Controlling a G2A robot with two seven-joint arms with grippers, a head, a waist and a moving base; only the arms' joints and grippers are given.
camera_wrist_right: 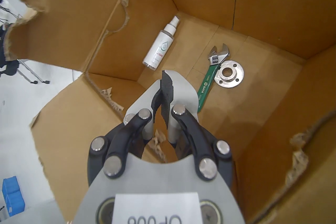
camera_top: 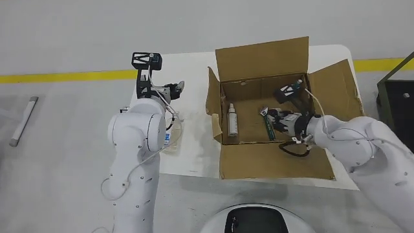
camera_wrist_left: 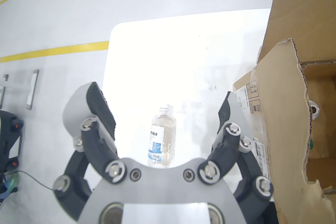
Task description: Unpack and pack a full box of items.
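Inside the box point(camera_top: 278, 162), at its left wall, a spray bottle point(camera_wrist_right: 160, 45) lies flat, long axis near-far, nozzle far.
The right gripper point(camera_wrist_right: 164, 83), pinched closed and empty, hangs over the wrench point(camera_wrist_right: 210, 75). Grabbing the wrench may drag the flange point(camera_wrist_right: 229, 73) resting against it. The left gripper point(camera_wrist_left: 160, 89) is spread wide over a clear bottle point(camera_wrist_left: 161, 138) on the table point(camera_wrist_left: 170, 51).

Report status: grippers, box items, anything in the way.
Left gripper open; clear bottle on table ahead. Right gripper shut, empty, over box. Spray bottle, wrench, flange inside. Flaps open.
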